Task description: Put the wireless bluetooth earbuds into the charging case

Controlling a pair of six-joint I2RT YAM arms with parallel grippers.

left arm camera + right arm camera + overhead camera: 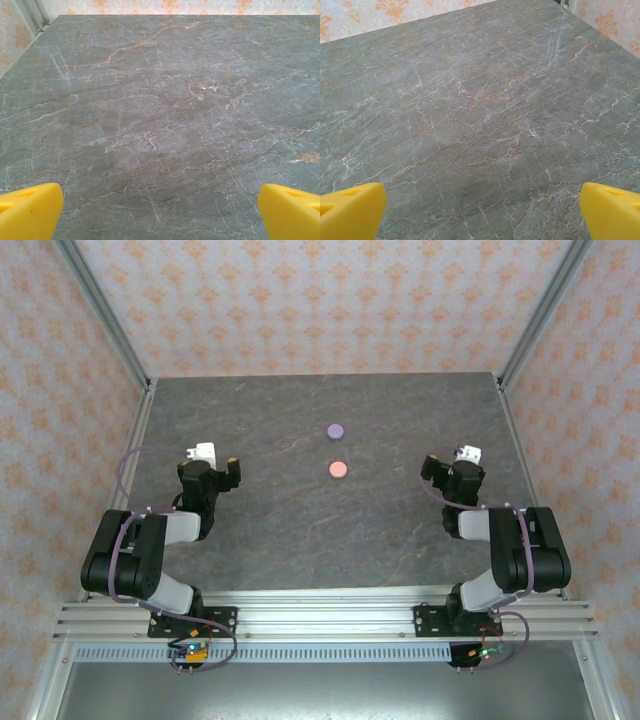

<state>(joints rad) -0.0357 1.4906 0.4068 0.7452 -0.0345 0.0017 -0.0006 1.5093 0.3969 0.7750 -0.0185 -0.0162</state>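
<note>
Near the middle of the grey marbled table (300, 540), a little toward the far side: a round lilac charging case (336, 430) and, just nearer, a round pink charging case (338, 469). Both lying flat, apart from each other. Impossible to tell at this size whether shut or holding anything; earbuds too small to pick out.

To the left of the cases and well apart from them: left gripper (160, 212), held above the tabletop and aimed at the far edge. Yellow fingers (27, 210) spread wide, one at each lower corner of the left wrist view, pinching nothing.

To the right of the cases, likewise well apart: right gripper (480, 210), also above the tabletop and facing the far wall. Yellow fingers (350, 207) spread wide here too, nothing between them.

Around the table: walls (330, 300) in pale wallpaper with orange motifs, and metal frame posts (110, 320) at the far corners.
</note>
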